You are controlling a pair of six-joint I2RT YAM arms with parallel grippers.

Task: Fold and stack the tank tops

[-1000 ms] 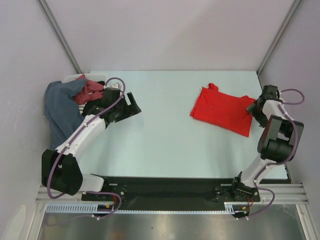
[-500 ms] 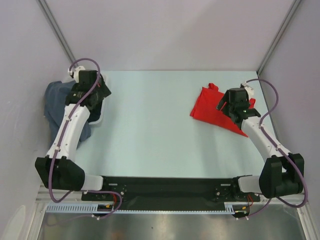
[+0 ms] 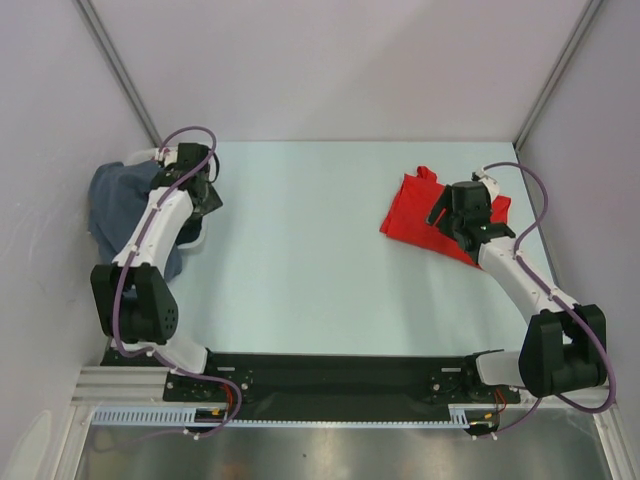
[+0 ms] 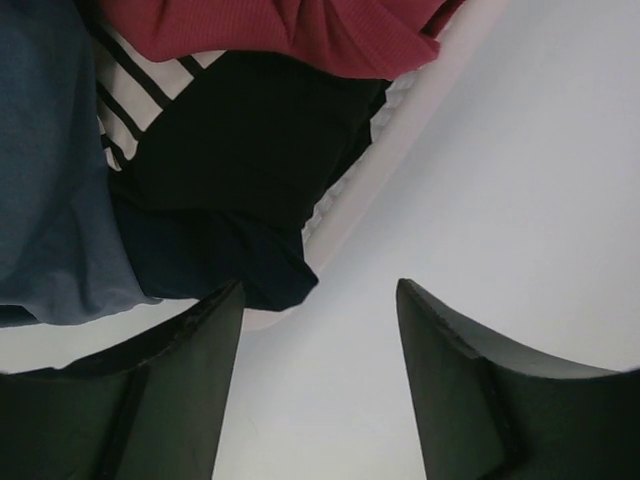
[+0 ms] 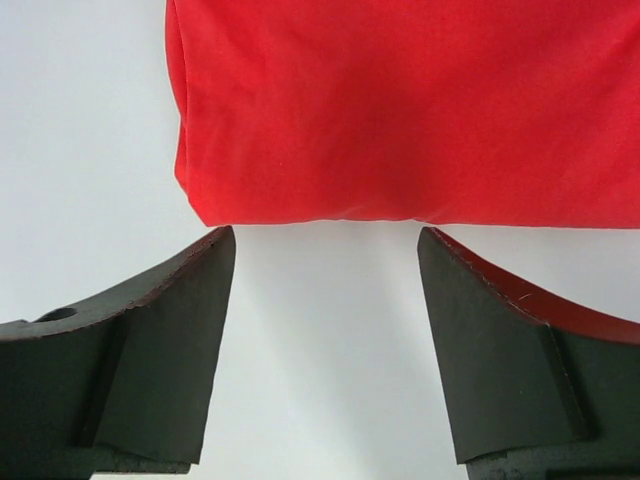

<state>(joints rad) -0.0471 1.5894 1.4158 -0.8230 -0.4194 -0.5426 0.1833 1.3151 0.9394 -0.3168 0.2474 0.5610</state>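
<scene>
Left tool: jaws apart, nothing between them, held over bare bench at the far left, just short of the white basket. Past the fingertips, the basket rim runs diagonally across the wrist view.

Basket contents, nearest first:
- dark navy top, bunched and spilling over the rim towards the bench; no trim can be made out;
- blue-grey garment, draped over the outer left side of the basket, beyond the bench edge in the overhead view;
- black-and-white striped cloth, partly covered by the navy top;
- maroon ribbed cloth, farthest, lying on top.

Right tool: jaws apart and empty, above the bench on the right side. Beyond its fingertips, close but not between them, lies the red tank top, flat on the bench with a smooth folded edge nearest the tool. In the overhead view the arm crosses the top's right part, and one strap points to the far side.
</scene>
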